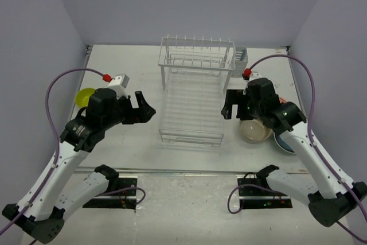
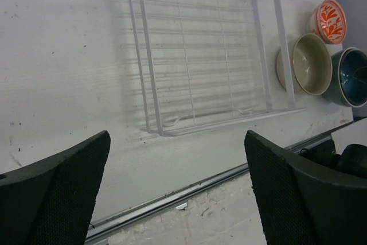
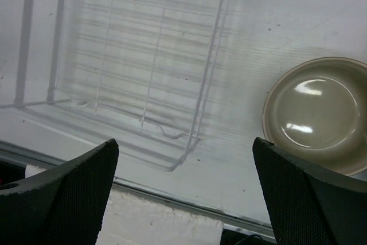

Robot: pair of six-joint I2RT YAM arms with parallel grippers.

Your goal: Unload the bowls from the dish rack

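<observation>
At the far left the yellow bowl (image 1: 85,96) sits on the table, half hidden behind the left arm. The left gripper (image 1: 147,108) hangs just beside the left edge of the rack (image 1: 192,139), its fingers spread wide with nothing between them. The rack stands in the middle, and I see no bowl on its flat base or its raised shelf. The right gripper (image 1: 228,105) hangs at the right edge of the rack, also spread and holding nothing. To its right, on the table, are the beige bowl (image 1: 255,130), the dark bowl (image 1: 285,143) close beside it, and the orange bowl (image 2: 330,20). I count four bowls; a fifth I cannot tell. In my judgement the unloading is at its end, so the next move calls only for drawing both arms back without bumping the rack or bowls
</observation>
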